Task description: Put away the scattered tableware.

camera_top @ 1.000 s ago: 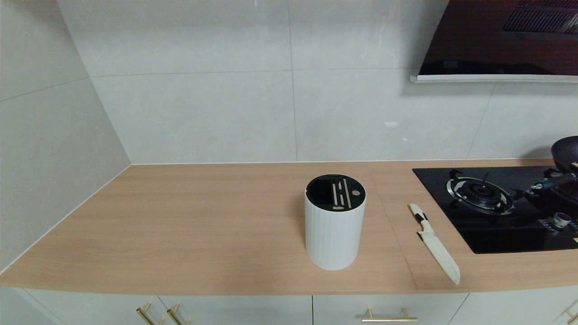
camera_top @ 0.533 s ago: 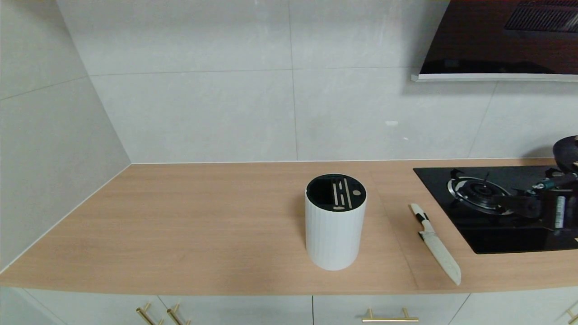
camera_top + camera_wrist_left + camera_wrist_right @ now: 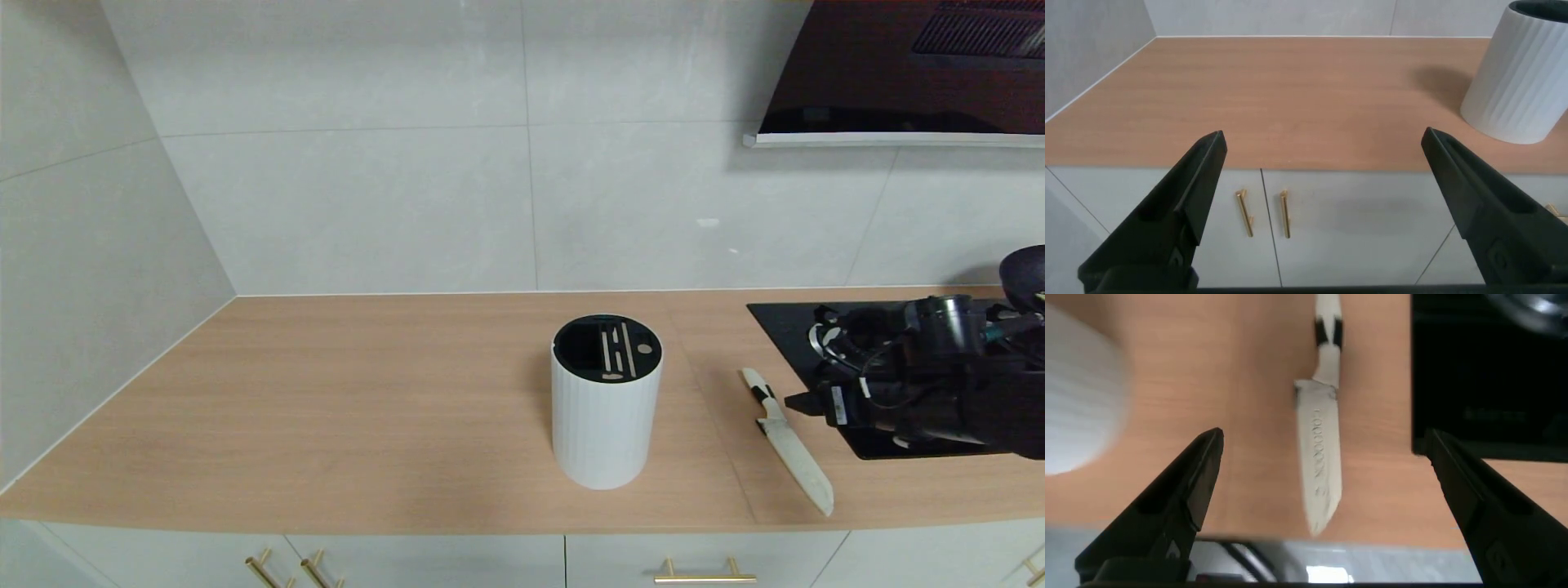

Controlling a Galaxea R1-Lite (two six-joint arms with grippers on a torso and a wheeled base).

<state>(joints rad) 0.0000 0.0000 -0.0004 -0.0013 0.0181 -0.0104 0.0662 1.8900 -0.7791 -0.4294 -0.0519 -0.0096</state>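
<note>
Matt wood-grain countertop [image 3: 367, 392]; ribbed white plastic holder [image 3: 605, 425] (black top); glossy black hob [image 3: 784, 327]; matt white knife [image 3: 785, 443]

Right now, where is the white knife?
In the head view the knife lies flat on the right side of the counter, between the white holder and the black hob, blade toward the front edge.

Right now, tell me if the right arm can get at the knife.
Probably yes: the right gripper hangs open close to the knife, which lies flat on the counter with nothing over it or between them.
</note>
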